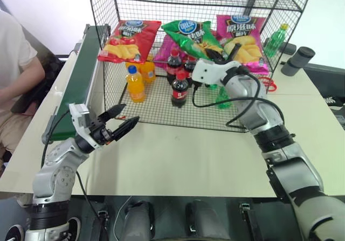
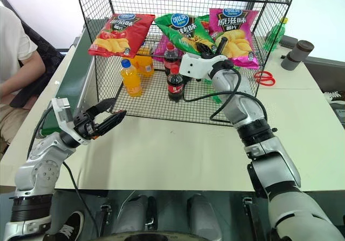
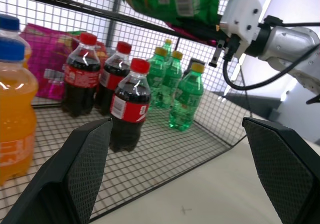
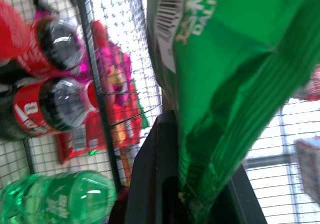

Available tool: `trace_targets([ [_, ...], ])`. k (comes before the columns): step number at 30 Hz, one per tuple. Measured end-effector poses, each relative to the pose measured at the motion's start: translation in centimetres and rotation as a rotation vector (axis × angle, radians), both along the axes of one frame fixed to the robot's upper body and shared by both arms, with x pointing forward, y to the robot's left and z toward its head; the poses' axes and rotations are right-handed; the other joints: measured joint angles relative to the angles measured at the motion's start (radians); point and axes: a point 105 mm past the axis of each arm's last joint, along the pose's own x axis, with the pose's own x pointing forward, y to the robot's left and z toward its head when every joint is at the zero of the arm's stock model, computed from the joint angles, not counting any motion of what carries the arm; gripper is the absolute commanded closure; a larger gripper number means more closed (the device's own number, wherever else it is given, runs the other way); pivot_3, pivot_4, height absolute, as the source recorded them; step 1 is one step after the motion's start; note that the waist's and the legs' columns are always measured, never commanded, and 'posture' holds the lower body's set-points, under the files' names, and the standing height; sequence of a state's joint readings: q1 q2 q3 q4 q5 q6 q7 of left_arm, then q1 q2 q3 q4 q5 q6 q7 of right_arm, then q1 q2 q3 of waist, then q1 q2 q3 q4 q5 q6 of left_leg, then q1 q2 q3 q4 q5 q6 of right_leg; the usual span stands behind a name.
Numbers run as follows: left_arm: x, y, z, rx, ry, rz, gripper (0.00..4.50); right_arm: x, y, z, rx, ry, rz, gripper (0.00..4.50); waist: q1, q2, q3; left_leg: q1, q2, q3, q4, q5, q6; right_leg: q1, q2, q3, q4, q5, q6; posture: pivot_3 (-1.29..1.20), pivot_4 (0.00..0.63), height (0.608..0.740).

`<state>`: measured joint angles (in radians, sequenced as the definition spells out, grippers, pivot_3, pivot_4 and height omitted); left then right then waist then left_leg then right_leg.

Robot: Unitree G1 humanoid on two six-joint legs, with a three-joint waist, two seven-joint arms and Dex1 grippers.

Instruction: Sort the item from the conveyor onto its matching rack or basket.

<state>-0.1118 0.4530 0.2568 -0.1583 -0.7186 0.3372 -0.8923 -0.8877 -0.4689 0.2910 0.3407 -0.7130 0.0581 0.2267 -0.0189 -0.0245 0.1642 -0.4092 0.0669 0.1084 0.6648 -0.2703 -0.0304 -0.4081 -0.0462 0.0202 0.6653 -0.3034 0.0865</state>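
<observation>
Grip on the green chip bag (image 2: 187,32) was kept by the right gripper (image 2: 211,49), whose fingers were pinched shut on the bag's lower edge, as seen in the right wrist view. The bag was held inside the black wire rack (image 2: 161,98) at its middle shelf, between a red chip bag (image 2: 119,33) and a pink chip bag (image 2: 234,29). The left gripper (image 1: 122,120) was held over the table (image 1: 178,160), just in front of the rack, with its fingers spread wide and nothing between them. The conveyor (image 1: 81,79) was seen running along the rack's left side. Cola bottles (image 1: 179,89), an orange soda bottle (image 1: 135,83) and green bottles (image 3: 185,99) were stood on the rack's lower mesh.
</observation>
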Motion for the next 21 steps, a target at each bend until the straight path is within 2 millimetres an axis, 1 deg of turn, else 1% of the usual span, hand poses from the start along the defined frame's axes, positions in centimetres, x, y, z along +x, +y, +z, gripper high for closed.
trace_targets([
  [3,0.0,0.0,-0.2,0.014,0.001,0.005,0.08,0.6,0.3,0.6,0.025,-0.008,0.000,4.50,-0.003,0.000,0.000,0.000,0.000,0.000,0.000,0.000,0.000,0.000,0.000,0.000,0.000,0.000,0.000,0.00,0.150,0.740],
  [6,-0.1,-0.1,-0.4,0.017,0.002,0.007,0.08,0.9,1.0,0.2,0.065,0.020,0.021,4.50,-0.007,0.000,0.000,0.000,0.000,0.000,0.000,0.000,0.001,0.000,0.001,0.000,0.001,0.000,0.000,0.00,0.150,0.740],
  [8,-0.1,0.0,-0.5,0.021,0.004,0.012,0.00,0.9,1.4,0.1,0.096,0.032,0.040,3.71,-0.013,0.000,0.000,0.000,0.001,-0.001,0.000,-0.001,0.001,0.000,0.000,0.000,0.001,0.000,0.000,0.00,0.150,0.740],
  [9,-0.1,0.0,-0.6,0.025,0.004,0.014,0.00,0.9,1.6,0.2,0.114,0.041,0.050,3.43,-0.017,0.000,0.000,0.000,0.000,-0.001,0.000,-0.001,0.001,0.000,0.000,0.000,0.001,0.000,0.000,0.00,0.150,0.740],
  [11,-0.1,0.0,-0.6,0.033,0.003,0.017,0.00,0.9,1.7,0.7,0.135,0.036,0.060,2.45,-0.022,0.000,0.000,0.000,0.000,-0.001,0.000,-0.001,0.001,0.000,0.000,0.000,0.001,0.000,0.000,0.00,0.150,0.740],
  [12,-0.1,0.0,-0.7,0.035,0.002,0.016,0.00,0.9,1.7,1.1,0.148,0.032,0.064,2.03,-0.024,0.000,0.000,0.000,0.000,-0.001,0.000,-0.001,0.001,0.000,0.000,0.000,0.001,0.000,0.000,0.00,0.150,0.740],
  [14,-0.2,-0.1,-0.8,0.043,0.001,0.016,0.00,0.8,1.8,1.6,0.172,0.026,0.078,0.95,-0.026,0.000,0.000,0.000,0.001,-0.001,0.000,-0.001,0.001,0.000,0.000,0.000,0.001,0.000,0.000,0.00,0.150,0.740],
  [15,-0.2,-0.2,-1.0,0.050,0.002,0.015,0.00,0.6,2.1,2.0,0.178,0.022,0.093,0.49,-0.028,0.000,0.000,0.000,0.001,-0.001,0.000,-0.001,0.001,0.000,0.000,0.000,0.001,0.000,0.000,0.00,0.150,0.740],
  [17,-0.3,-0.6,-1.2,0.057,0.007,0.002,0.00,0.3,2.7,2.4,0.188,0.017,0.121,0.49,-0.031,0.000,0.000,0.001,0.001,-0.001,-0.001,-0.001,0.001,0.000,0.001,0.000,0.001,0.000,0.000,0.00,0.150,0.740],
  [21,-0.4,-0.6,-1.7,0.071,0.017,0.004,0.00,-0.2,4.0,2.0,0.206,0.039,0.182,0.49,-0.031,0.000,0.000,0.001,0.001,-0.001,-0.001,-0.001,0.002,0.000,0.001,0.000,0.002,0.000,0.000,0.00,0.150,0.740],
])
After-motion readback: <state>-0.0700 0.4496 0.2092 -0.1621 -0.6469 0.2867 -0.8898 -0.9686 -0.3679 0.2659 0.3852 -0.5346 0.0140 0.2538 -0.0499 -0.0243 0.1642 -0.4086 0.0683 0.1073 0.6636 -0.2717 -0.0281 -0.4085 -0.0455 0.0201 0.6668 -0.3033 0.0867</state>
